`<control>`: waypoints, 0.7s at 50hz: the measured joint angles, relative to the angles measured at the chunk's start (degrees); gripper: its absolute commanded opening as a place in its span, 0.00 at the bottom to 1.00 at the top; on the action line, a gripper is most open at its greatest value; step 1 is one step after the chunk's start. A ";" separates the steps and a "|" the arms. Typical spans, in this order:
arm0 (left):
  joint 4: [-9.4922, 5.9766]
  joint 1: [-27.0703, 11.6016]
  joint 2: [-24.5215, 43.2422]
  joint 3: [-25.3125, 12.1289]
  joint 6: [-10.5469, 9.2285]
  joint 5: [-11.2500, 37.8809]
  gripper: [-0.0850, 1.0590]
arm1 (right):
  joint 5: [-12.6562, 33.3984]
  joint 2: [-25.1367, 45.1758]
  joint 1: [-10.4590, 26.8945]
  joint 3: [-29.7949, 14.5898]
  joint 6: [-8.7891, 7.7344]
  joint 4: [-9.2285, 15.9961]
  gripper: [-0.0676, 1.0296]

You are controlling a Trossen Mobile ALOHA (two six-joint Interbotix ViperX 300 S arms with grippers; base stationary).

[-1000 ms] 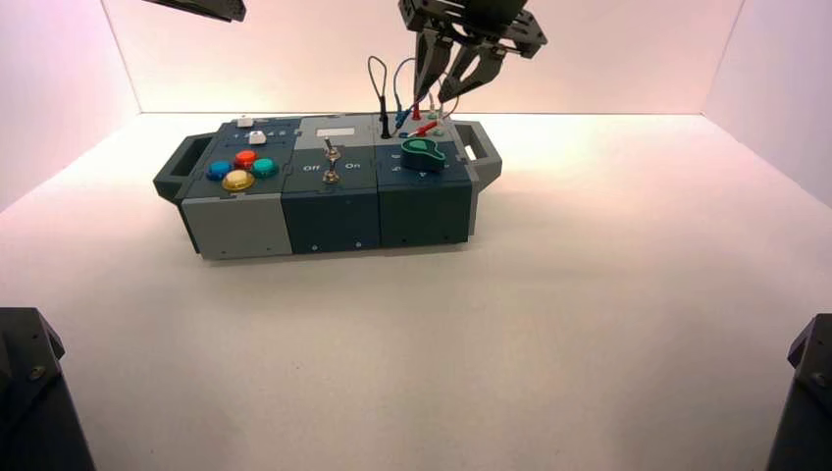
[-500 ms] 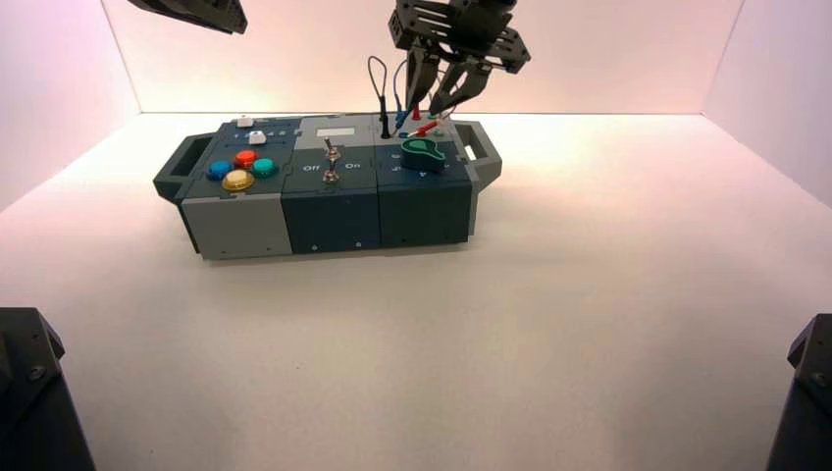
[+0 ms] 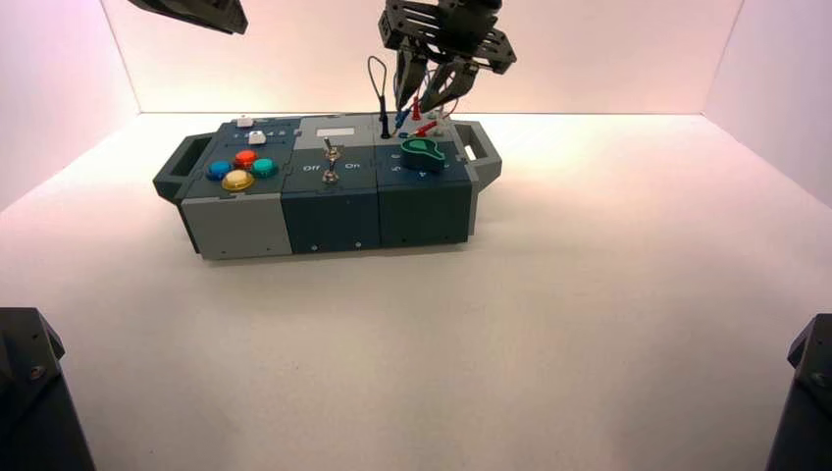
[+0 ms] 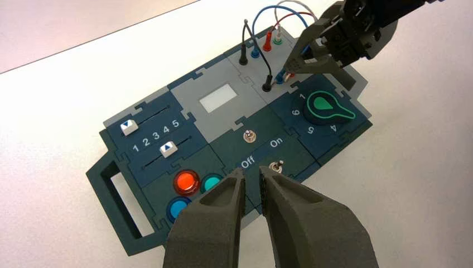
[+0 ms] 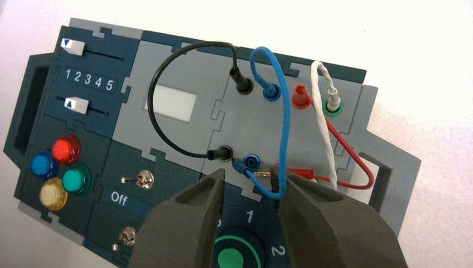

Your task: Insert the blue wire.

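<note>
The blue wire point(image 5: 285, 111) arches over the grey wire panel of the box point(image 3: 235, 226). One blue plug point(image 5: 271, 91) stands in the far blue socket. The other plug point(image 5: 240, 165) lies on its side next to the near blue socket point(image 5: 252, 161). My right gripper point(image 5: 251, 176) hovers open just above that near socket, and the wire's low bend passes between its fingers without being pinched. The high view shows this right gripper point(image 3: 420, 101) over the box's far right part. My left gripper point(image 4: 252, 174) is partly open and held high off to the left, away from the box.
A black wire point(image 5: 162, 72) is plugged in at both ends beside the blue one. A red wire point(image 5: 346, 148) and a white wire point(image 5: 323, 117) run on the other side. The green knob point(image 3: 422, 152), toggle switch point(image 3: 332, 155) and coloured buttons point(image 3: 240, 169) lie nearer.
My right gripper has shifted left over the wire panel, staying open. The left arm has not moved.
</note>
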 measured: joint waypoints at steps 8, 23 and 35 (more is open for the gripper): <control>0.00 0.00 0.00 0.00 0.00 -0.09 0.22 | 0.09 0.26 0.00 -0.35 0.00 0.09 0.44; 0.00 0.00 0.00 0.00 0.09 -0.09 0.22 | 0.18 1.23 0.18 -0.44 -0.09 0.18 0.44; 0.00 0.00 0.00 0.00 0.09 -0.09 0.22 | 0.26 2.11 0.35 -0.88 -0.09 0.26 0.43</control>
